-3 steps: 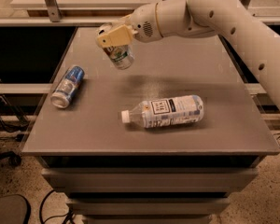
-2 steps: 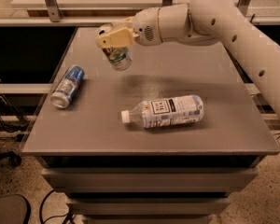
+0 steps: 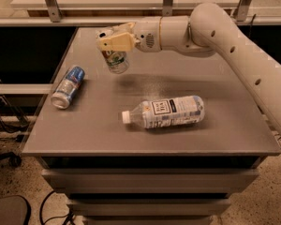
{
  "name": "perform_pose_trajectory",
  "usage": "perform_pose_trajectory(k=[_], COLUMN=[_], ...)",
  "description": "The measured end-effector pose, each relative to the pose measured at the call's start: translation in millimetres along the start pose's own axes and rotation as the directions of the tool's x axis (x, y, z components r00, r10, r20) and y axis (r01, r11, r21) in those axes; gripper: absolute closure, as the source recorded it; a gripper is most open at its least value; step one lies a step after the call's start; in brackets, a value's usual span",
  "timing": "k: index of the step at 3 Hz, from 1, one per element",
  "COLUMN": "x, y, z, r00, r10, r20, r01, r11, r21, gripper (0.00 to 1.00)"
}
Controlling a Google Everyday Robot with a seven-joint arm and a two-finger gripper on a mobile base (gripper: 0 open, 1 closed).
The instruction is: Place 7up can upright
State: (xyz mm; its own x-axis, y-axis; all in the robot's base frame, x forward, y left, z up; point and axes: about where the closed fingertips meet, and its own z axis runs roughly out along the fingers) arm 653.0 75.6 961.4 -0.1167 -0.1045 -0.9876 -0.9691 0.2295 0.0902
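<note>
The 7up can [image 3: 116, 60], silvery-white with green markings, hangs nearly upright in my gripper [image 3: 113, 42], which is shut on its upper part. The can is held above the far left part of the grey table [image 3: 225, 135], clear of the surface. The white arm reaches in from the right. The can's top shows above the cream fingers [image 3: 117, 42].
A blue-and-silver can [image 3: 68, 86] lies on its side near the table's left edge. A clear plastic bottle [image 3: 164, 112] with a white label lies on its side in the middle. A metal rail runs behind the table.
The gripper with the can has shifted slightly left and down; the arm has swung in further. The lying can and bottle have not moved.
</note>
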Motion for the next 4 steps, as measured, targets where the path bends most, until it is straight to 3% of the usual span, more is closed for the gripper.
perform_pose_trajectory(k=[2, 3, 4], x=[4.7, 6.4, 9.9], y=[-3.2, -4.6, -4.9], z=[2.1, 4.0, 5.5], r00=[0.997, 0.995, 0.994], r10=[0.015, 0.017, 0.02], r20=[0.079, 0.098, 0.11], r01=[-0.014, -0.015, -0.017], r11=[0.9998, 0.9996, 0.9994], r21=[-0.016, -0.023, -0.03], gripper=[1.0, 0.84, 0.59])
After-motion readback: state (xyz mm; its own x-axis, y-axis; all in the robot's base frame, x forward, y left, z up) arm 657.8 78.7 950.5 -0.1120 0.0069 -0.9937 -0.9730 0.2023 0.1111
